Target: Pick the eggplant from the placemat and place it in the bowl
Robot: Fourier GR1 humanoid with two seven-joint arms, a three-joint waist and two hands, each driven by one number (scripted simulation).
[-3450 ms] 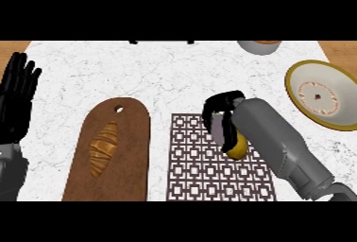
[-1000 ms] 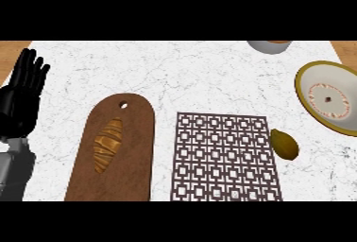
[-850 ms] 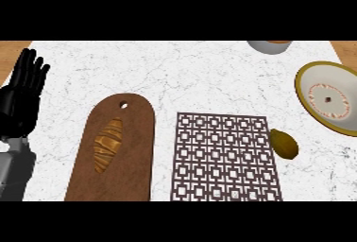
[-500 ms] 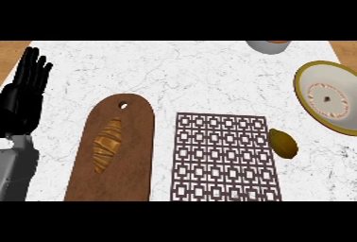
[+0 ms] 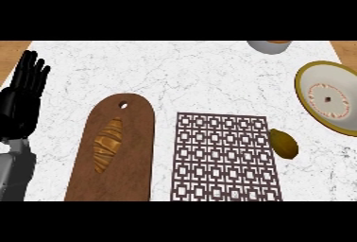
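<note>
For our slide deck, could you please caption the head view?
Eggplant lies at the placemat's right edge, short of the bowl; left hand rests open at left.

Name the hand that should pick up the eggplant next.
Probably the right, though it is out of view. The eggplant lies at the placemat's right edge, near the bowl at the right. The left hand rests open at the far left edge.

The eggplant (image 5: 284,143) lies just right of the placemat (image 5: 223,156), bowl (image 5: 309,87) behind.
</note>
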